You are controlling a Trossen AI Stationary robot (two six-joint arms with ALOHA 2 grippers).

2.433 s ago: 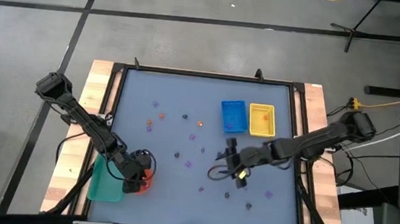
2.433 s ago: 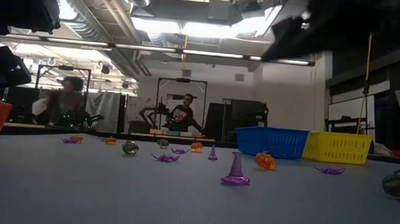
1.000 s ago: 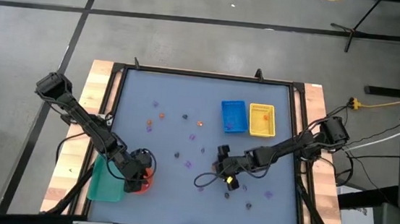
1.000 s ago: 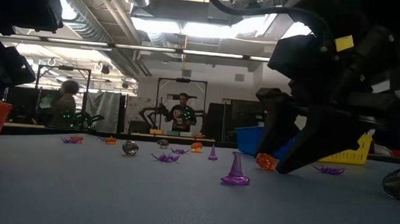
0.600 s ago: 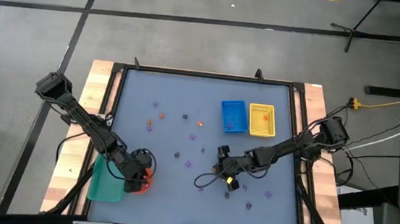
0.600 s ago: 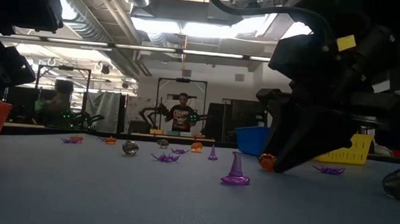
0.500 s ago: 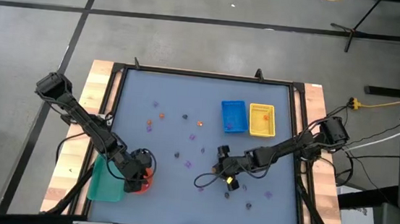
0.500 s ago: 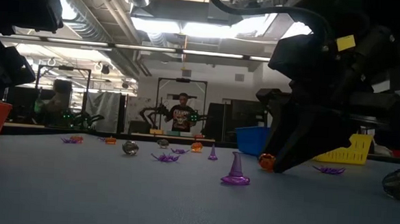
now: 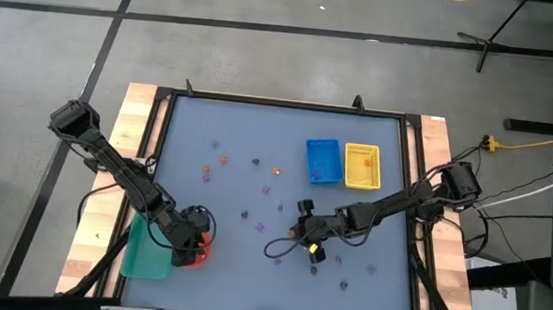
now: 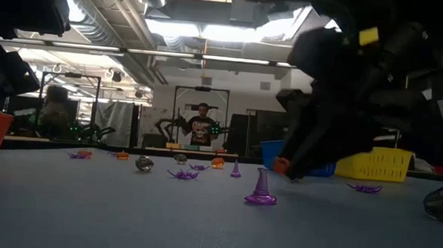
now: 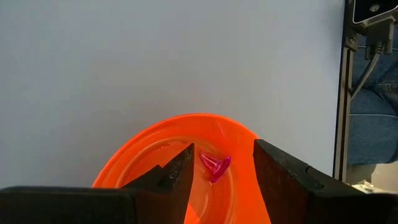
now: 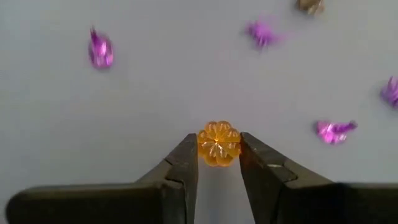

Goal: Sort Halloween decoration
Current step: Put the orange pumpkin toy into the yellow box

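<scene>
The Halloween decoration lies as tiny orange, purple and dark pieces scattered over the grey table [image 9: 226,271]. My right gripper [image 12: 219,149] hangs just above the table's middle [image 9: 303,218], shut on an orange pumpkin piece [image 12: 219,140]. My left gripper [image 11: 222,154] hangs open over the round orange bowl [image 9: 201,243] near the table's left front. A pink-purple piece [image 11: 214,165] lies on the bowl's bottom, below the gap between its fingers. A purple witch-hat piece [image 10: 261,188] stands on its brim close to the right gripper. My right gripper pinches the orange pumpkin piece by two opposite sides [image 12: 202,144], between its two fingertips [image 12: 188,149]. The fingers come from above, slanting down. The piece [image 10: 281,166] hangs a little above the table, clear of it.
A blue tray [image 9: 322,161] and a yellow tray [image 9: 361,166] stand side by side at the far right. A green tray [image 9: 142,254] lies at the left front beside the bowl. Loose purple pieces [image 12: 334,130] [image 12: 101,51] lie around the right gripper. People stand in the room behind.
My right gripper has shut on the orange pumpkin piece, which lay on the table between its open fingers. It has then lifted the piece clear of the table and gone a little toward the table's left edge.
</scene>
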